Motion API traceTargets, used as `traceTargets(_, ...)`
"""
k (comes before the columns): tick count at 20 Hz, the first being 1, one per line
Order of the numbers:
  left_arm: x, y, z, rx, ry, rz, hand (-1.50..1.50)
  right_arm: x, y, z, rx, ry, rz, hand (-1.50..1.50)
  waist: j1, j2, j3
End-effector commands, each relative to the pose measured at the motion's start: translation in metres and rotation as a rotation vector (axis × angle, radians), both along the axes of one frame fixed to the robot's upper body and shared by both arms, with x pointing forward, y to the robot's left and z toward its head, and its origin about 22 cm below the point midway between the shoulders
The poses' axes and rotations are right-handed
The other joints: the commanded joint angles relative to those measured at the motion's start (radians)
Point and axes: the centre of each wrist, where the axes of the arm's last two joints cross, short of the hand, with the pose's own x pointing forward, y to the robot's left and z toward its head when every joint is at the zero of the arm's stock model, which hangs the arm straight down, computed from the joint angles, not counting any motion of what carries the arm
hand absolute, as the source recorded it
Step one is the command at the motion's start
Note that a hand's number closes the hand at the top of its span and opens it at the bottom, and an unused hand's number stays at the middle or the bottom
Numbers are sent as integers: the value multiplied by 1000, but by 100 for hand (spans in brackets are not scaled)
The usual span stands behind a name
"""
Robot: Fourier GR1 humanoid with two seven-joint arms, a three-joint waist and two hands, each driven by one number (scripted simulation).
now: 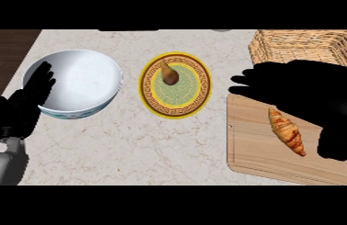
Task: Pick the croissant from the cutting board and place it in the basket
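The right hand (298, 84) is held with fingers outstretched, grasping nothing, over the cutting board (254, 146), where the croissant (287, 130) is laid at its six o'clock, long axis pointed eleven to five, the basket (298, 45) at twelve.

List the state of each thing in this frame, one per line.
croissant: lying on the cutting board, not held.
cutting board: flat on the counter, carrying only the croissant.
basket: upright, nothing visible inside.
bowl: upright, empty.
plate: flat, with a small brown item on it.
right hand: open, above the board's far end.
left hand: open, resting beside the bowl.
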Motion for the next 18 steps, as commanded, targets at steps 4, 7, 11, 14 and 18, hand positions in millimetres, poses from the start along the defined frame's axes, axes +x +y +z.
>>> traceTargets(4,-9,-9,-30,-14,69,-17,0,2,-45,30,9,162,-19,-150,-13,9,-11)
traceTargets(7,-10,-8,-25,-26,53,-20,0,12,-63,41,95,170,-32,-150,4,12,-10)
traceTargets(11,4,-5,-19,-44,62,-32,0,9,-81,26,205,140,-26,-150,1,17,-9)
traceTargets(14,-5,-12,-25,-41,66,-28,0,8,-93,-2,186,179,-43,-150,7,17,-7)
traceTargets(18,-12,-6,-21,-29,68,-30,0,8,-97,-50,241,167,-36,-150,13,16,-7)
